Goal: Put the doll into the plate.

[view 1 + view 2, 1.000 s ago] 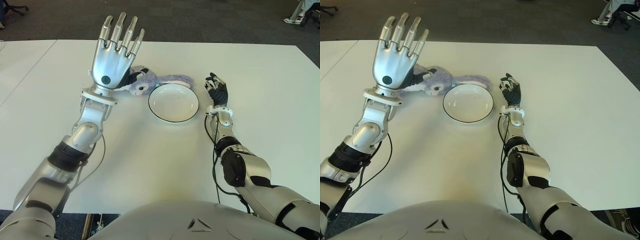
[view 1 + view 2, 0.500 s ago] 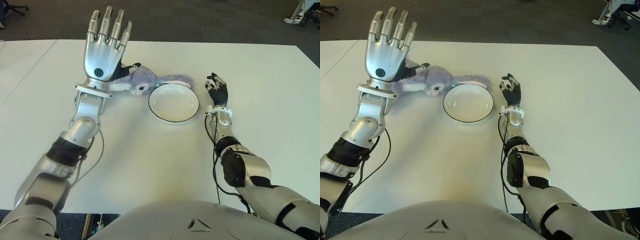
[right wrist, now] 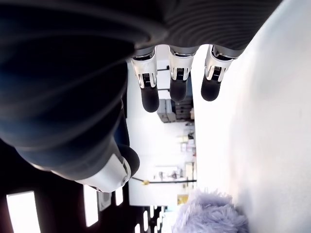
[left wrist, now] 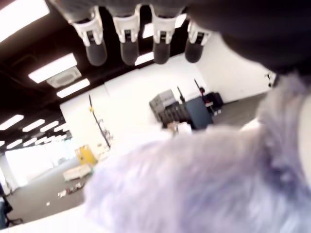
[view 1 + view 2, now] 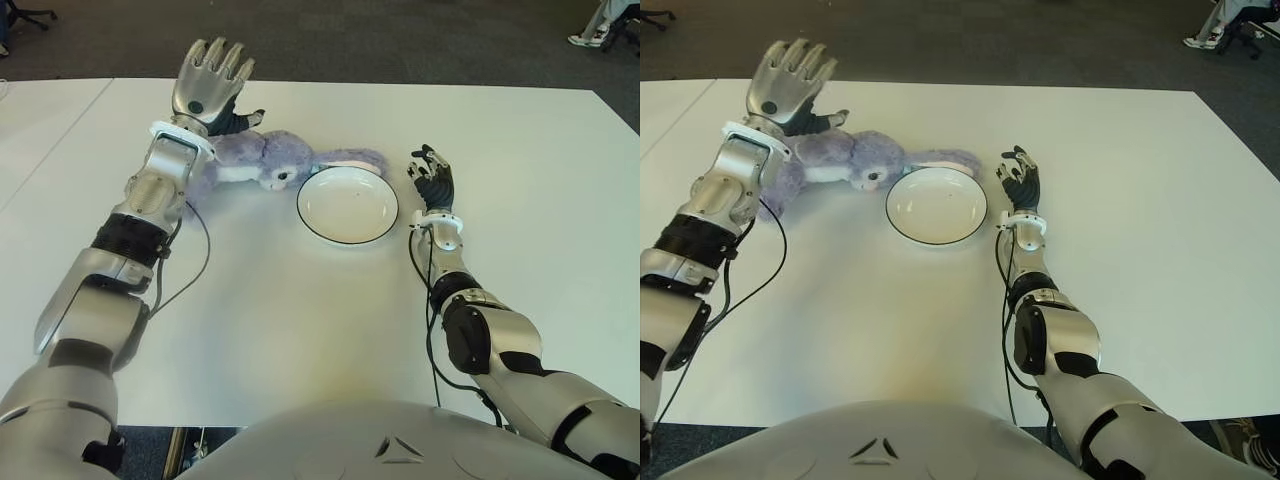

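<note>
Task barely begun. Doll (image 5: 265, 162) lying on table (image 5: 300, 320), just left of plate (image 5: 347, 205), one ear touching its rim. Plate holding nothing. Left hand (image 5: 208, 82) above doll's far end, fingers spread, not gripping. Right hand (image 5: 432, 180) just right of plate, relaxed, holding nothing. Grasp, lift, placement all remaining.

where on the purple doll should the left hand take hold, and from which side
Grip the doll around its plump body, coming from above. It lies on its side on the table, left of the plate, long ear toward the rim. The left hand hovers open over that end; the thin ear would probably slip.
</note>
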`<state>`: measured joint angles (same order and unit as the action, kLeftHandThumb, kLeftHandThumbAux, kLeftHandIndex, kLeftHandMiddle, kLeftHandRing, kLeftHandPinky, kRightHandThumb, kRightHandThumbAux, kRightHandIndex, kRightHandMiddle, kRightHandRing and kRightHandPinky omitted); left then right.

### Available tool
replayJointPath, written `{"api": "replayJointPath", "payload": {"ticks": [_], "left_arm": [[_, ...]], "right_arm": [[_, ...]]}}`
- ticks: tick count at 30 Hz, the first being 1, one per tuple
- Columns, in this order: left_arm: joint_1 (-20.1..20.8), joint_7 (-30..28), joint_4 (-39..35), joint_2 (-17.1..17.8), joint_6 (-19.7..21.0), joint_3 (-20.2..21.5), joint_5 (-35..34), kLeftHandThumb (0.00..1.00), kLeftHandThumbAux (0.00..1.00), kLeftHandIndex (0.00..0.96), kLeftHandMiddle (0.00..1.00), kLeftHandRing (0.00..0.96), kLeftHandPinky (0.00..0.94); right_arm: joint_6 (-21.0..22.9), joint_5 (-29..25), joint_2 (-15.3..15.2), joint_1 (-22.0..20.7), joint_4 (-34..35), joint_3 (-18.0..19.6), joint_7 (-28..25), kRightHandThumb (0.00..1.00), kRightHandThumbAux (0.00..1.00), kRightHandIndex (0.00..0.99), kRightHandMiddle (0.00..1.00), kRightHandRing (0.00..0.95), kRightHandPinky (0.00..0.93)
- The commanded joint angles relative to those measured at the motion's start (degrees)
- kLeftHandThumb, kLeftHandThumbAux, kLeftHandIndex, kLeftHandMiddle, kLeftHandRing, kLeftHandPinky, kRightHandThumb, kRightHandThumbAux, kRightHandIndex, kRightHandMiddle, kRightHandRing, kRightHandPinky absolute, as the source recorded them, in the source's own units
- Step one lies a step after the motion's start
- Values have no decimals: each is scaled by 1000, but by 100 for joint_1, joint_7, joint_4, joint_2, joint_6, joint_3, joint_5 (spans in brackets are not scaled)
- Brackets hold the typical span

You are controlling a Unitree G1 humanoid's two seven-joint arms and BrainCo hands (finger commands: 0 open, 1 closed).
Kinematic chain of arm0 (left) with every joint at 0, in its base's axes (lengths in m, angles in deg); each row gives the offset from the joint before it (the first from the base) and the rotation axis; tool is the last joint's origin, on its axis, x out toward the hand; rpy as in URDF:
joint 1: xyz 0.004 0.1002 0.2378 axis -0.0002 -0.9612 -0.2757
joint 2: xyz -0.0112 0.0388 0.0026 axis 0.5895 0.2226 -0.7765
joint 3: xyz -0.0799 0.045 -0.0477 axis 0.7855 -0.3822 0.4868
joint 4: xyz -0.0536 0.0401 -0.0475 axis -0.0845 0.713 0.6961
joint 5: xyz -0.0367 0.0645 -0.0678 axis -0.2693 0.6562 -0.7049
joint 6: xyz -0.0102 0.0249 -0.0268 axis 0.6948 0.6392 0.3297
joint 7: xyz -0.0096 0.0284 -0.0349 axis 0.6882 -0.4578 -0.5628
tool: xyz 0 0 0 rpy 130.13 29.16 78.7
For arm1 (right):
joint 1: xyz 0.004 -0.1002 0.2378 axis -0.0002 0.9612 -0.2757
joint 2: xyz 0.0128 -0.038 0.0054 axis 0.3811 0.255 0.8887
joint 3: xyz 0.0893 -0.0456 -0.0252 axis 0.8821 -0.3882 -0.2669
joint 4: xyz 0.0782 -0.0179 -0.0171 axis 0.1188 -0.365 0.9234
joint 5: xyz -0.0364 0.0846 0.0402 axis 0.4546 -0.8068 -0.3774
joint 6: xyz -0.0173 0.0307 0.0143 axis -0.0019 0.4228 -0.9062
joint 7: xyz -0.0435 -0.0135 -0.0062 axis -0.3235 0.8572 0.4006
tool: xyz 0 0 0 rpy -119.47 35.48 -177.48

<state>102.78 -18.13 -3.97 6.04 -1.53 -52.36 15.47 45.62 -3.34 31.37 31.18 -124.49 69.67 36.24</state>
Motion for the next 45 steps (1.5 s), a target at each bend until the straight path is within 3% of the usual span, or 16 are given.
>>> {"api": "replayJointPath", "payload": {"ticks": [1,6,9,13,21,30,36,45], "left_arm": [[709,-346,1311,-269,-377,-334,-184,341,177,0,0,0,0],[944,-393,1875,-449,-446,-461,-287,343,199,0,0,0,0],[944,-326,2167,-580,-476,-456,-445,349,214,0,0,0,0],[929,-214,2356,-682,-525,-428,-660,366,223,0,0,0,0],[884,-42,2399,-759,-616,-420,-1040,393,240,0,0,0,0],[754,-111,2195,-614,-813,-439,-1374,418,255,0,0,0,0],[712,-331,2069,-511,-921,-477,-1503,440,252,0,0,0,0],[389,-1122,1493,-324,-1498,-279,-2093,445,254,0,0,0,0]], "right_arm": [[703,-77,286,1185,-816,53,43,632,812,364,110,4,0],[552,260,289,1199,-821,-231,419,566,810,331,106,4,0],[394,933,483,865,-744,-854,1535,454,797,236,83,0,0],[450,1518,407,382,-663,-1404,2667,336,726,135,52,0,0],[295,2305,47,-68,-637,-2232,3966,268,616,63,43,21,11],[89,2341,-275,64,-748,-2513,4047,263,572,57,38,26,44],[130,2211,-383,121,-777,-2490,3963,325,601,59,39,33,61],[299,1939,-366,86,-799,-2289,3810,407,620,77,48,39,57]]}}
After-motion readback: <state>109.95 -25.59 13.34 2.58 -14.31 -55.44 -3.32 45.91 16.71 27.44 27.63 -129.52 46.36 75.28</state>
